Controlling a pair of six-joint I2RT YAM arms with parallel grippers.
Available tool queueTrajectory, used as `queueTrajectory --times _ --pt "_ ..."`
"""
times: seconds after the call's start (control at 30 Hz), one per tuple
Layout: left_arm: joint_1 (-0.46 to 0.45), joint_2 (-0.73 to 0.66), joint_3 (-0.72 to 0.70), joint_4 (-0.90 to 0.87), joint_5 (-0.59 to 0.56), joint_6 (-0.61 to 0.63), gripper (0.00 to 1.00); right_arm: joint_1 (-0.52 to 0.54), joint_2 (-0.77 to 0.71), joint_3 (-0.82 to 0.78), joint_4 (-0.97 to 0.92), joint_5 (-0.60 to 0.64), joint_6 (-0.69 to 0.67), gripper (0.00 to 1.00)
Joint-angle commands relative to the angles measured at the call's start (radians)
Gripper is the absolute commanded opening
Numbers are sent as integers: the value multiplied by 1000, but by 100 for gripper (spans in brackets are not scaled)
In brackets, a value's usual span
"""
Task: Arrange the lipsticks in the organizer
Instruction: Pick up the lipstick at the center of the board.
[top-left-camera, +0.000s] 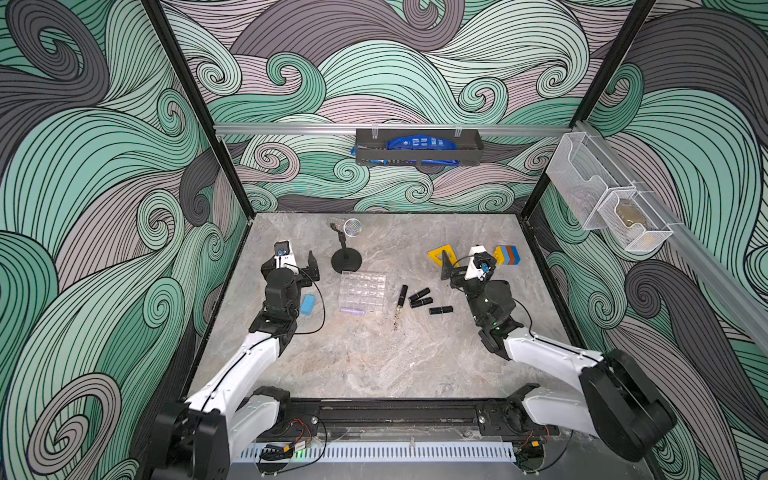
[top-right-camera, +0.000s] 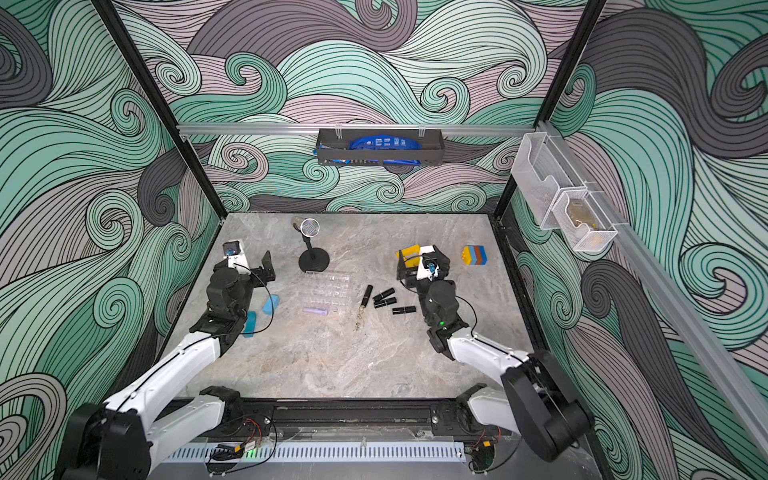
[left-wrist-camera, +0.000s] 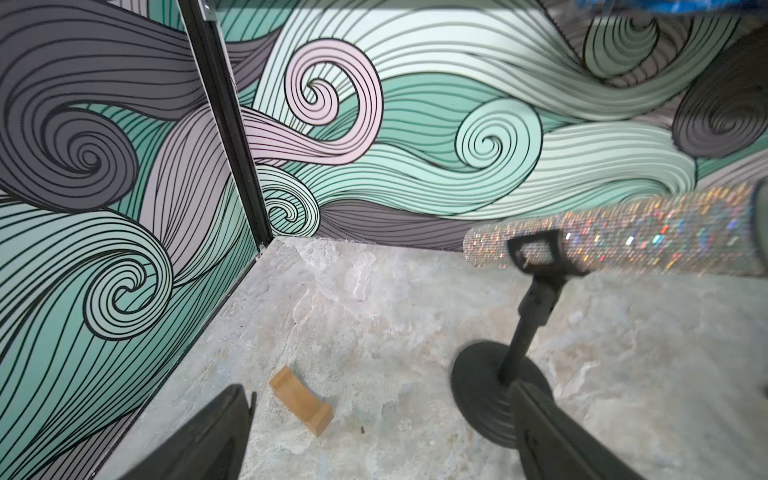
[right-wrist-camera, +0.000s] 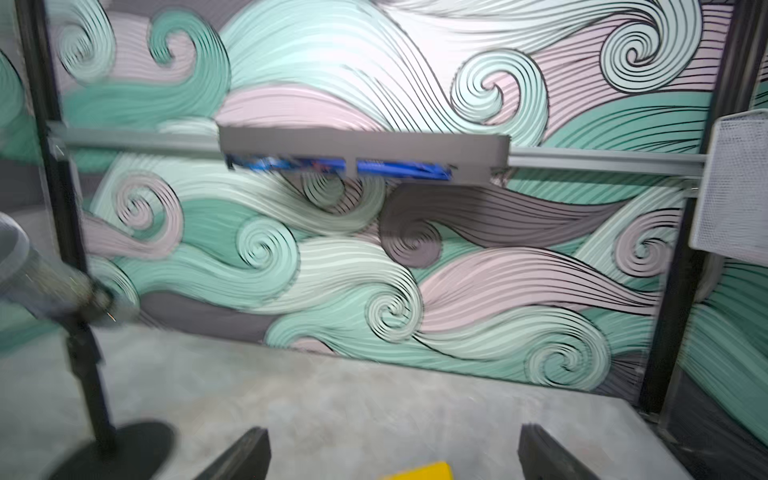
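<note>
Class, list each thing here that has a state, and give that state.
organizer, all cells empty
black lipsticks, four lying loose beside the organizer
lavender lipstick, lying by the organizer's near edge
left gripper, open, holding nothing
right gripper, open, holding nothing
microphone, clipped in stand

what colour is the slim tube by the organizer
Pale lavender tube, clearest in a top view.

Glossy black lipsticks; clear plastic organizer; matt marbled tabletop; glittering sequinned microphone.
</note>
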Motion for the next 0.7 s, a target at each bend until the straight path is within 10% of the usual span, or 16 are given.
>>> queueTrajectory --times 0.0,0.07,0.13,0.4,0.67 --pt "-9 -34 144 -470 5 -274 99 -62 -63 192 -565 -342 362 99" --pt "-4 -51 205 -591 56 -413 99 -175 -83 206 -538 -829 460 99" --pt "19 -84 216 -583 239 -355 99 -213 -115 115 -350 -1025 597 87" --pt "11 -134 244 -737 305 -257 85 20 -126 308 -881 -446 391 78" --pt "-156 -95 244 -890 169 -280 84 39 -93 261 -882 -490 405 75"
